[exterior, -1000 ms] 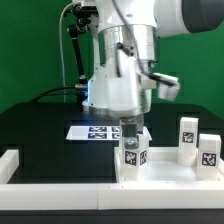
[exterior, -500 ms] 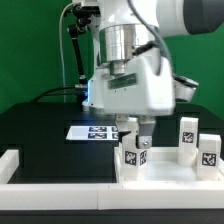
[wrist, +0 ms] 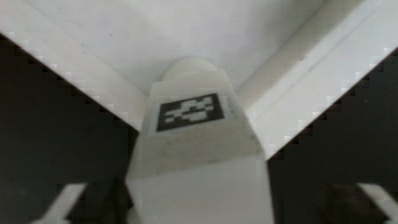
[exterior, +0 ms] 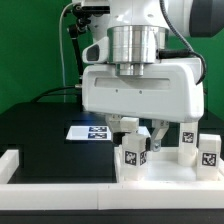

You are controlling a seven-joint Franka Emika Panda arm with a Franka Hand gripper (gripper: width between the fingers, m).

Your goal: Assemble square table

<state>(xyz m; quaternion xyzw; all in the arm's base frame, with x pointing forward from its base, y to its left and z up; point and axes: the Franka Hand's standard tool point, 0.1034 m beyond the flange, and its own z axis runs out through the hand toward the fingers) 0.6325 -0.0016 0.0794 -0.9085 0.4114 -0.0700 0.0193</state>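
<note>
Green backdrop, black table surface [exterior: 40, 125], marker board [exterior: 92, 132] lying flat behind the work area. White border rail [exterior: 55, 170] runs along the near edge.

Gripper [exterior: 140, 140] is low over the square top [exterior: 165, 170], which sits at the exterior view's right against the rail. One leg [exterior: 134, 152] stands upright on the top, directly under the wrist — fingers look to straddle it. Wrist view shows that leg [wrist: 192, 135] between the two fingertips [wrist: 71, 205], with dark gaps showing either side, so jaws look apart, not clamped. Low confidence given the blur.

Progress, my read:
- One leg upright at a corner of the top — whether threaded in or merely placed, cannot tell.
- Two more legs [exterior: 188, 140] stand upright at the exterior view's right, looking installed.
- Fourth leg partly visible — upright behind the one under the wrist.

So late in the build: all four legs stand on the top, the last perhaps still being screwed in.
</note>
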